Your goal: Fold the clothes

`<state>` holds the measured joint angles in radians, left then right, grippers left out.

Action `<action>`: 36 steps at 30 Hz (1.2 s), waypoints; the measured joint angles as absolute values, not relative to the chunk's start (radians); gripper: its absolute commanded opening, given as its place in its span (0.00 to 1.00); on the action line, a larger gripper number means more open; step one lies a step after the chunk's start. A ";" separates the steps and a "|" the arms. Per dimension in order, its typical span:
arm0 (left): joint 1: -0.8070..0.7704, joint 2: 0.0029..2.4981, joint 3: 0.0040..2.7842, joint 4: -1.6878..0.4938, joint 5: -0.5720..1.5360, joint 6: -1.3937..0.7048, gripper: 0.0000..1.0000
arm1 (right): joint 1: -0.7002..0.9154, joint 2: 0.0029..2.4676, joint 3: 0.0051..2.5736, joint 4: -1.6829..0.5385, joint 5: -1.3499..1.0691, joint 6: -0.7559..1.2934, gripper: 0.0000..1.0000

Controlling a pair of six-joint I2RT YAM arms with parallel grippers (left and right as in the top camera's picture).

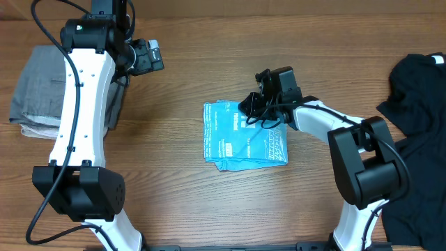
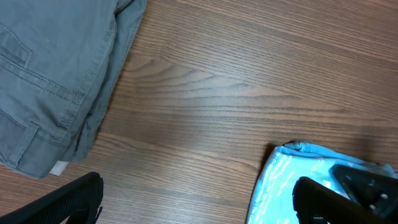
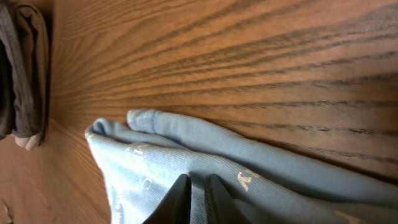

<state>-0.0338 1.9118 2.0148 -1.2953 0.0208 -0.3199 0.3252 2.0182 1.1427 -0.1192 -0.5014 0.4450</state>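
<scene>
The wooden table [image 1: 174,97] is carrying everything, and the two arms are reaching over it from the near edge. A black garment [image 1: 418,104] is lying crumpled at the right edge, well apart from the work. A pile of grey trousers [image 1: 38,90] is sitting folded at the far left, partly under the left arm.

The light blue T-shirt [image 1: 244,136] is lying near the middle of the table. It is already folded into a compact, roughly square packet with its lettering showing on top. Its edges are looking slightly uneven along the lower side.

The left gripper [image 1: 143,56] is hanging above bare wood between the trousers and the T-shirt. Its jaws are standing wide apart and holding nothing.

The right gripper [image 1: 251,108] is pressing down at the middle of the upper edge of the T-shirt. In the right wrist view its fingertips [image 3: 180,199] are sitting close together on the cloth with only a thin strip of blue between them. I cannot tell whether they are pinching that fold or letting it go.

Judging from the neat packet, the folding is nearing its end and the last fold is being set down. The next move is probably calling for a clean release and a straight lift, so the top layer is not dragged open.
</scene>
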 measured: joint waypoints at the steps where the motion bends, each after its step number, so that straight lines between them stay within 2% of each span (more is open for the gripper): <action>1: -0.034 1.912 2.015 -1.295 0.021 -0.320 1.00 | 0.325 2.018 1.143 -0.111 -0.502 0.446 0.18; 6: -0.034 1.912 2.015 -1.296 0.021 -0.320 1.00 | 0.306 1.996 1.148 -0.096 -0.537 0.444 0.25; 8: -0.034 1.912 2.015 -1.295 0.021 -0.320 1.00 | 0.276 1.960 1.163 -0.135 -0.553 0.449 0.36; 10: -0.034 1.912 2.015 -1.296 0.021 -0.320 1.00 | 0.227 1.901 1.190 -0.197 -0.565 0.447 0.41; 12: -0.034 1.912 2.015 -1.296 0.021 -0.320 1.00 | 0.172 1.829 1.216 -0.265 -0.572 0.449 0.54; 13: -0.034 1.912 2.015 -1.295 0.021 -0.320 1.00 | 0.144 1.791 1.225 -0.293 -0.575 0.448 0.65; 15: -0.034 1.912 2.015 -1.296 0.021 -0.320 1.00 | 0.076 1.706 1.242 -0.371 -0.577 0.447 0.95; 16: -0.034 1.912 2.015 -1.296 0.021 -0.320 1.00 | 0.035 1.666 1.250 -0.419 -0.577 0.445 1.00; 20: -0.034 1.912 2.015 -1.295 0.021 -0.320 1.00 | -0.113 1.576 1.258 -0.589 -0.579 0.444 1.00; 24: -0.034 1.912 2.015 -1.295 0.021 -0.320 1.00 | -0.217 1.583 1.256 -0.669 -0.576 0.444 1.00; 31: -0.034 1.912 2.015 -1.292 0.021 -0.320 1.00 | -0.265 1.583 1.256 -0.667 -0.577 0.444 1.00; 36: -0.034 1.912 2.014 -1.207 0.035 -0.320 1.00 | -0.265 1.583 1.256 -0.668 -0.577 0.445 1.00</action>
<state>-0.0338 1.9118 2.0144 -1.2068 0.0345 -0.3199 -0.2649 1.5829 1.2560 -0.6678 -0.5770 0.4446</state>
